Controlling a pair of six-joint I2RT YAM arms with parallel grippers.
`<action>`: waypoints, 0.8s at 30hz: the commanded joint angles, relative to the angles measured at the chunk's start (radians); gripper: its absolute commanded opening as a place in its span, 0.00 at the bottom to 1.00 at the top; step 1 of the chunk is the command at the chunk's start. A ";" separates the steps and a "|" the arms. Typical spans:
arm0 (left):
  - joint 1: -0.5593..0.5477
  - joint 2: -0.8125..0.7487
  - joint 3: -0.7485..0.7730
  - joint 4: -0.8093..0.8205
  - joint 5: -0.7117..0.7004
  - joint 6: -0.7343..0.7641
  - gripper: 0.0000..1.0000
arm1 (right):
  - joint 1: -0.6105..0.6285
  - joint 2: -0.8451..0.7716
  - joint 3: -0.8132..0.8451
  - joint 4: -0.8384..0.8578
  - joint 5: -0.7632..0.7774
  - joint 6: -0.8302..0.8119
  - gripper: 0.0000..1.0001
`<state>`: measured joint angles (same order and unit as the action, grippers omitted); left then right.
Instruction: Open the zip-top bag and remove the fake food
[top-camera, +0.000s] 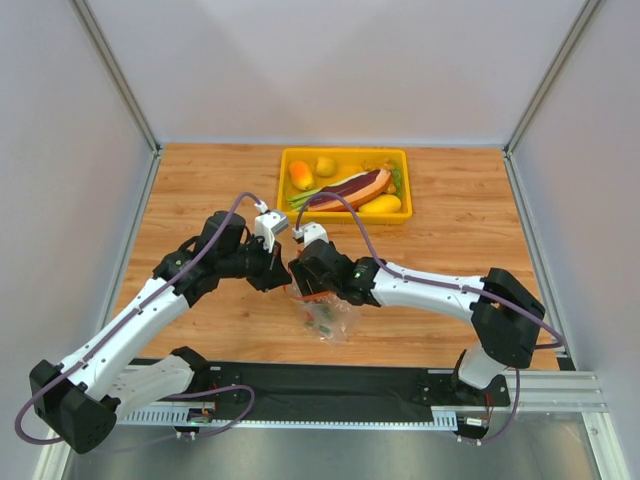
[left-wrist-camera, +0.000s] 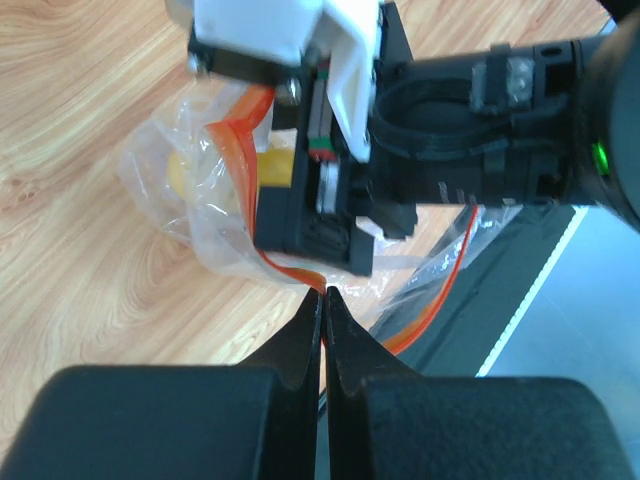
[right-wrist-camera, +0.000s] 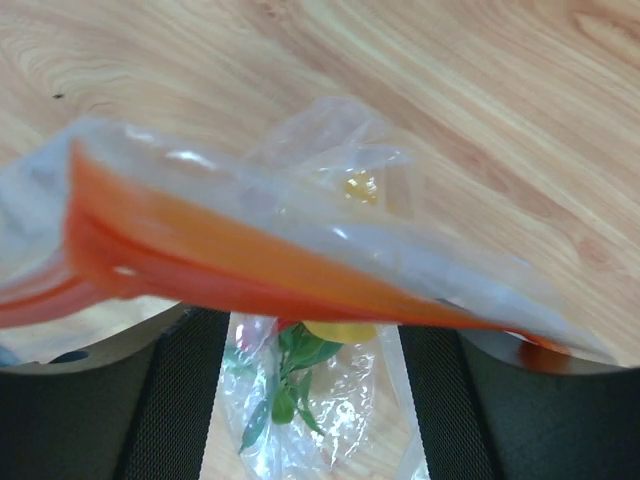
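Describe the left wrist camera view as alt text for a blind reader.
The black left gripper is shut on the red-orange zip strip of a crinkly clear plastic bag above a wooden table. A small yellow toy fruit shows inside, and the black-and-white right arm crowds behind.

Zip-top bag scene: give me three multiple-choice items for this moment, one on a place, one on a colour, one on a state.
1. Where does the yellow tray stand?
A. at the far side of the table
B. between the arm bases
C. against the left wall

2. What colour is the zip strip of the zip-top bag?
A. blue
B. green
C. red-orange

3. How is the left gripper?
A. wide open over the tray
B. shut on the zip strip
C. open on bare wood

Key: 1 A, the top view shows it at the far edge. 2 C, the right wrist view shows the strip close up. 3 B, the left wrist view shows its fingertips together, pinching the strip.
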<state>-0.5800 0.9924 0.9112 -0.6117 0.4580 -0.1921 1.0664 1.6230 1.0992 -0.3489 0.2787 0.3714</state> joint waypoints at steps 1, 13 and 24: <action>-0.009 -0.001 0.008 0.021 0.030 0.020 0.00 | -0.048 0.017 -0.033 0.077 0.042 -0.028 0.69; -0.009 -0.011 0.009 0.026 0.027 0.025 0.00 | -0.086 -0.118 -0.120 0.097 0.021 -0.078 0.73; -0.009 0.002 0.002 0.044 0.053 0.019 0.00 | -0.082 -0.176 -0.139 0.145 -0.187 -0.098 0.52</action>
<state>-0.5831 1.0046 0.9112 -0.5999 0.4820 -0.1905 0.9886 1.4696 0.9619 -0.2466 0.1574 0.2966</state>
